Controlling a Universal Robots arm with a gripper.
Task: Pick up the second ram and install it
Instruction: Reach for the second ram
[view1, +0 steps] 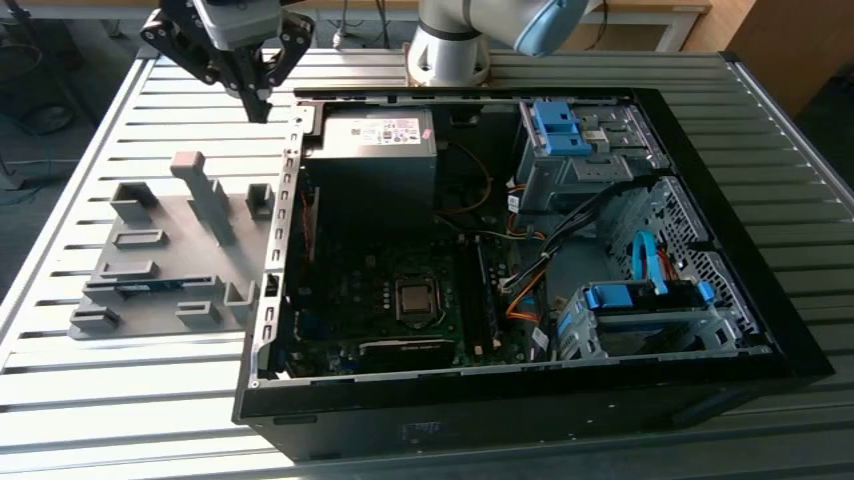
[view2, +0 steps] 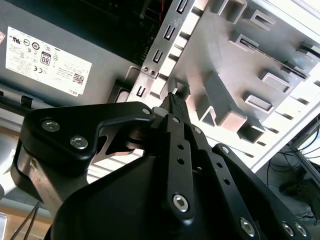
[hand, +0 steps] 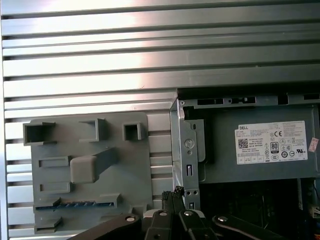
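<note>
The second ram (view1: 139, 287) is a thin dark blue-green stick lying in a slot of the grey holder tray (view1: 200, 215), at the tray's near end on the exterior view's left. In the first wrist view the ram (hand: 75, 204) shows as a blue strip in the tray (hand: 125, 170). My gripper (view1: 256, 108) hangs above the table's far end, beyond the tray and next to the case's far corner. Its fingers (view2: 175, 102) are pressed together with nothing between them, and the gripper (hand: 175, 192) hovers over the case's metal edge.
The open computer case (view1: 747, 230) fills the table's middle and the exterior view's right. Inside are the motherboard (view1: 360, 300), long black slots (view1: 483, 295), the grey power supply (hand: 260, 145) and blue drive brackets (view1: 558, 128). The ribbed metal table (view1: 134, 400) lies around it.
</note>
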